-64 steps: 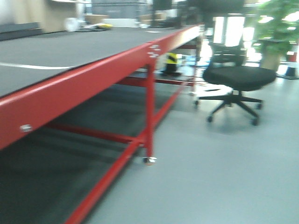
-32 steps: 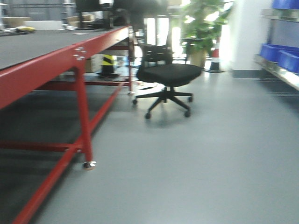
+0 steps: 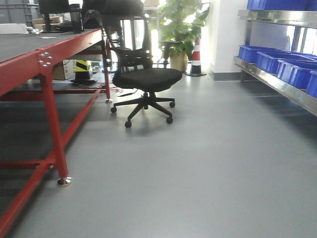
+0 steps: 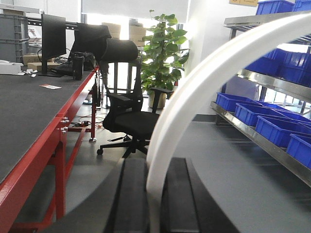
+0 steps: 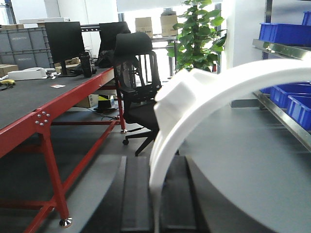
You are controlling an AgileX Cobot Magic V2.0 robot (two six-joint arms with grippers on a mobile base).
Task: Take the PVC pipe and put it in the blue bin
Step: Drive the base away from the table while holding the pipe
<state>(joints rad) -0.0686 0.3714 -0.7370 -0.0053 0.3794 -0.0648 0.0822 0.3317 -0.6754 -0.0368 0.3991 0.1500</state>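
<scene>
While blue bins (image 3: pixel 297 73) sit on the steel shelf (image 3: pixel 277 86) at right, contents hidden at this angle, the white curved PVC pipe (image 4: pixel 204 80) arcs up w/ left gripper (image 4: pixel 153 194) & right gripper (image 5: pixel 154 194) both clamped tight on it.

Grey floor (image 3: pixel 208 163) fills the frame. A red-framed worktop (image 3: pixel 25 68) stands at left with a black office chair (image 3: pixel 148 78) beside it; a leafy plant (image 3: pixel 181 22) sits backlit at upper centre.

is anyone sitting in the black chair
No, the black chair has a bare seat and stands beside the red table.
</scene>
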